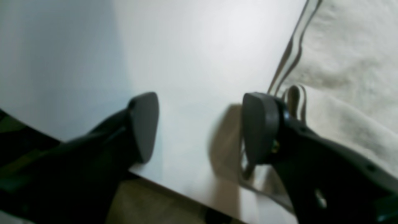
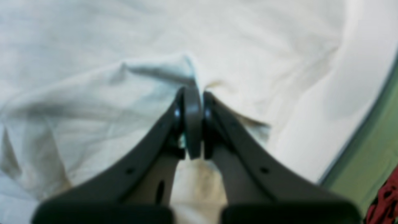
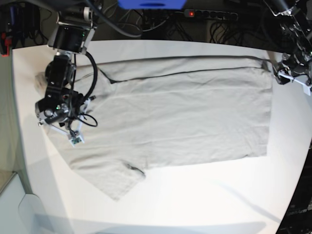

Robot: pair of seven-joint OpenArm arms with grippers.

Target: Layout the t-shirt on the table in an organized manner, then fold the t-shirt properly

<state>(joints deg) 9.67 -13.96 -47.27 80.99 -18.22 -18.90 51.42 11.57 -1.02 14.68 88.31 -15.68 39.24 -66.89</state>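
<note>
Right wrist shows right end effector (image 2: 193, 124) clamped on t-shirt (image 2: 93, 93); left end effector (image 1: 199, 127) apart.

You're looking at a robotics lab, not a home. Beyond the far edge of the white desk (image 3: 204, 195) runs a tangle of black cables (image 3: 195, 29) and a power strip (image 3: 209, 14) with a red switch lit (at the top of the base view). Two black robot arms (image 3: 61, 83) mounted there carry exposed wiring and small circuit boards.
</note>
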